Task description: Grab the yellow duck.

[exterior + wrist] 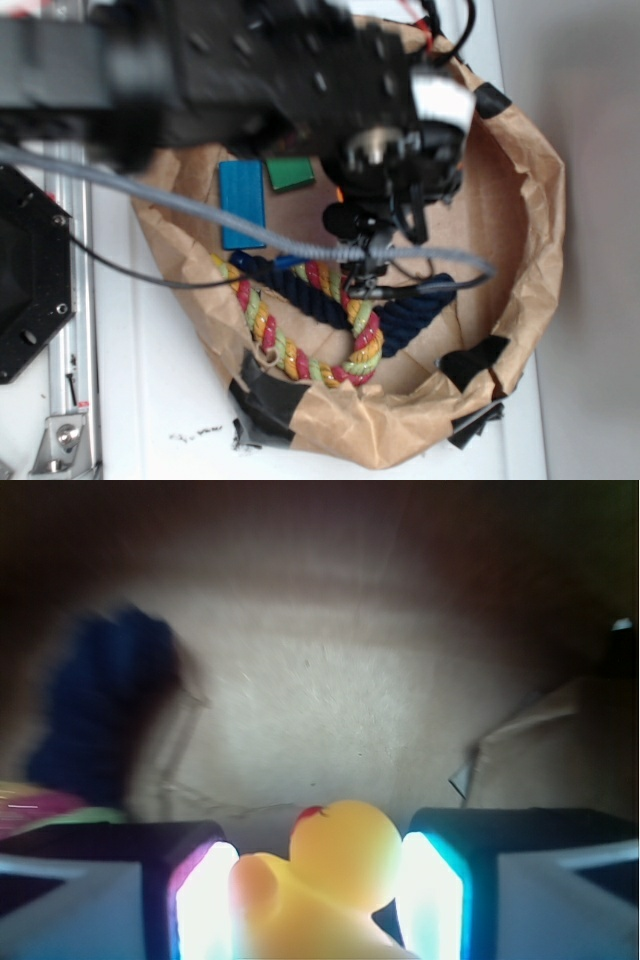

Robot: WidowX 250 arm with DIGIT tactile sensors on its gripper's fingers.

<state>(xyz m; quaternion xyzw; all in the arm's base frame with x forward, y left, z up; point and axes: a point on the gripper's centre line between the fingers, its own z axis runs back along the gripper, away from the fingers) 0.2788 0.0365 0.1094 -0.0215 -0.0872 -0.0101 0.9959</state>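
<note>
Only visible from the wrist: small rounded yellow rubber duck (330,885) between the hand (320,900) pads. Hidden under the black arm (250,70) from outside.

White table (150,390) — brown paper basket (535,200) on it.

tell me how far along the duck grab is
Done: the claw is down in the paper-lined bin with the yellow duck between its fingers. In hand: the grip; the fingers flank the duck closely, but whether contact is firm is unclear. Left: lifting the duck clear.
</note>
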